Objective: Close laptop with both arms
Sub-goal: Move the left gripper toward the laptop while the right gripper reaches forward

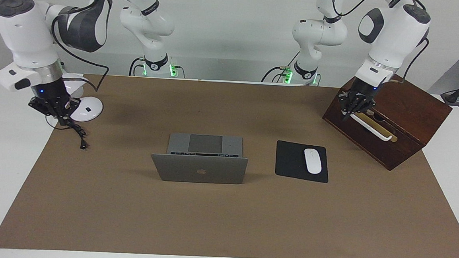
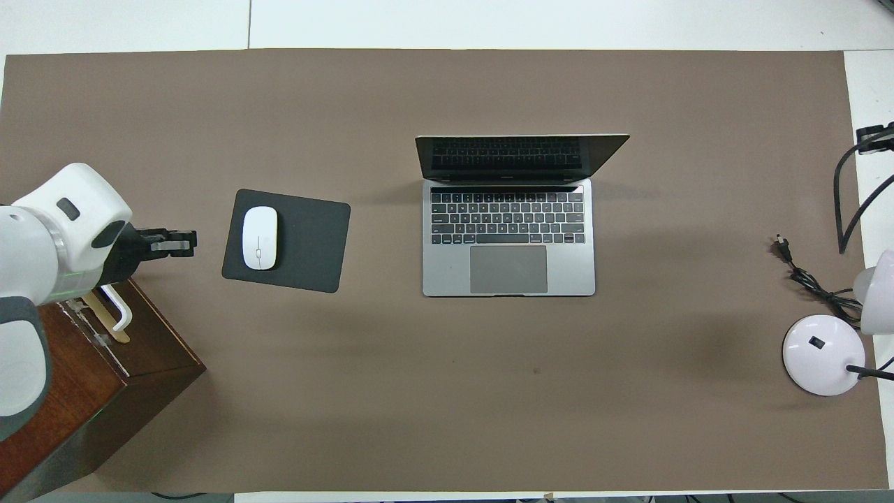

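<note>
Moving at table ends, both arms well apart from laptop (image 1: 199,165) — open at mat centre beside mouse pad (image 1: 293,163). Left gripper (image 1: 354,106) over wooden box (image 1: 405,127), right gripper (image 1: 55,108) over lamp base (image 1: 86,108); finger spread — cannot tell. Risk: uneven push twists lid, slides laptop.

Hidden / cut off
Right gripper (image 1: 53,108) out of overhead view; wooden box (image 2: 105,391) cropped by edge.
</note>
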Controlling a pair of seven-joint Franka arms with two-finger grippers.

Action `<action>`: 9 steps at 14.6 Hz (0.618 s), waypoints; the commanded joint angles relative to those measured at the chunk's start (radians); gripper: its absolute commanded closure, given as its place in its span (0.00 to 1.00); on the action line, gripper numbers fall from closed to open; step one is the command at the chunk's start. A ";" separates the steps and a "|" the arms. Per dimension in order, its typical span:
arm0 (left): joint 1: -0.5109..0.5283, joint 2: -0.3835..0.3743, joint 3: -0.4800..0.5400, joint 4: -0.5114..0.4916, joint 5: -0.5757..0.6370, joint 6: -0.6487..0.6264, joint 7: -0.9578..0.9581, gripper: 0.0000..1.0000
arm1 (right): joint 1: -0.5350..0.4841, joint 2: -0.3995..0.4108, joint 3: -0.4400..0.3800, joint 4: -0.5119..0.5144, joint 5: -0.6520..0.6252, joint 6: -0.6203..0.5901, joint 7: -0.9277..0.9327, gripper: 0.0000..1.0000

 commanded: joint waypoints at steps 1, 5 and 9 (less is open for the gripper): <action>-0.063 -0.072 0.011 -0.140 -0.019 0.143 -0.025 1.00 | 0.002 0.133 0.012 0.171 -0.010 -0.063 0.061 1.00; -0.156 -0.083 0.011 -0.207 -0.019 0.280 -0.099 1.00 | 0.006 0.292 0.013 0.354 0.001 -0.093 0.090 1.00; -0.270 -0.071 0.011 -0.301 -0.019 0.488 -0.172 1.00 | 0.016 0.412 0.013 0.492 0.001 -0.119 0.093 1.00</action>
